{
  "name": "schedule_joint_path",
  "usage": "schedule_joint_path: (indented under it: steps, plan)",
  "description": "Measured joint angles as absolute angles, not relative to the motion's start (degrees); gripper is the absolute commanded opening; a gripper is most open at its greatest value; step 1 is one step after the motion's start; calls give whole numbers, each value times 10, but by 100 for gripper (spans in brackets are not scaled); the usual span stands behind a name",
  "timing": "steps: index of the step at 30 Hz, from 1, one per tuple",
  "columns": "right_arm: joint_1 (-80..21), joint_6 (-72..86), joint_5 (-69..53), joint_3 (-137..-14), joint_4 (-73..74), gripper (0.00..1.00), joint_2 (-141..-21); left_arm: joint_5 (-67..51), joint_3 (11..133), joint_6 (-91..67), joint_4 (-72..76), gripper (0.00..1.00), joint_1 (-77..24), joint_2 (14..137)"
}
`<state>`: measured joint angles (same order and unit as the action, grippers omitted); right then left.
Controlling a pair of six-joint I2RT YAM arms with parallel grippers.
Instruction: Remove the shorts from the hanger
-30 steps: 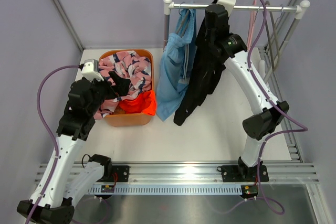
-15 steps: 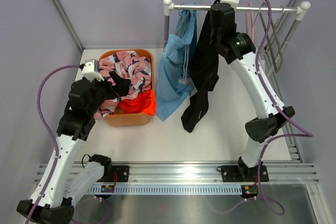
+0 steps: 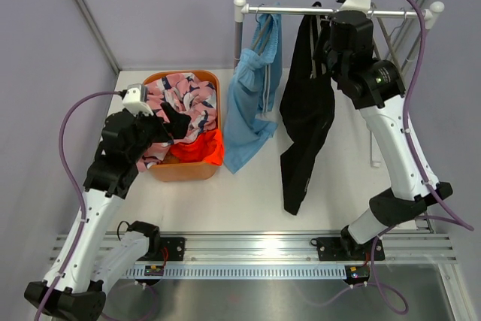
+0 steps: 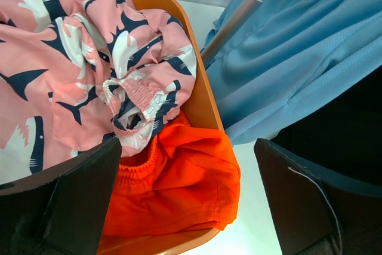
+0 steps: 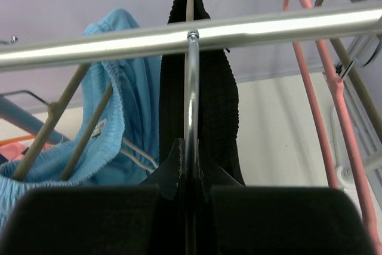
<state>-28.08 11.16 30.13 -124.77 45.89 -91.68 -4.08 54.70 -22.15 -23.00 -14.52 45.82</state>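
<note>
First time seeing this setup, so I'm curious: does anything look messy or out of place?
The orange shorts spill over the basket at one near corner. The black shorts hang lopsided on their hanger, one end trailing far lower.

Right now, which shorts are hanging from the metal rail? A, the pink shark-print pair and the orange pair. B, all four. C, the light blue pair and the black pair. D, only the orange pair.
C: the soft light blue drawstring shorts and the soft black shorts hang from the silver metal rail, while the pink shark-print shorts and the bright orange shorts lie in the orange plastic basket.
</note>
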Motion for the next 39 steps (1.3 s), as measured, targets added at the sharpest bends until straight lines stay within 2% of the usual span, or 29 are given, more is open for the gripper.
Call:
schedule_joint_path:
  steps: [5, 8, 16, 21, 24, 31, 39]
  plan:
    - [-281, 128, 254, -1177, 485, 0, -866, -71, 554, -211, -231, 99, -155, 464]
    - [-281, 138, 225, -1114, 497, 0, -817, -73, 581, -200, -235, 99, -194, 474]
    - [-281, 165, 157, -970, 518, 0, -669, -4, 670, -181, -239, 99, -382, 510]
    - [-281, 176, 127, -939, 539, 0, -602, 104, 760, -164, -231, 99, -539, 611]
    - [-281, 181, 112, -929, 552, 0, -579, 159, 830, -156, -226, 99, -582, 702]
    - [-281, 184, 97, -910, 592, 0, -553, 239, 978, -133, -213, 99, -619, 901]
    - [-281, 184, 93, -911, 615, 0, -540, 277, 1106, -112, -219, 96, -623, 1015]
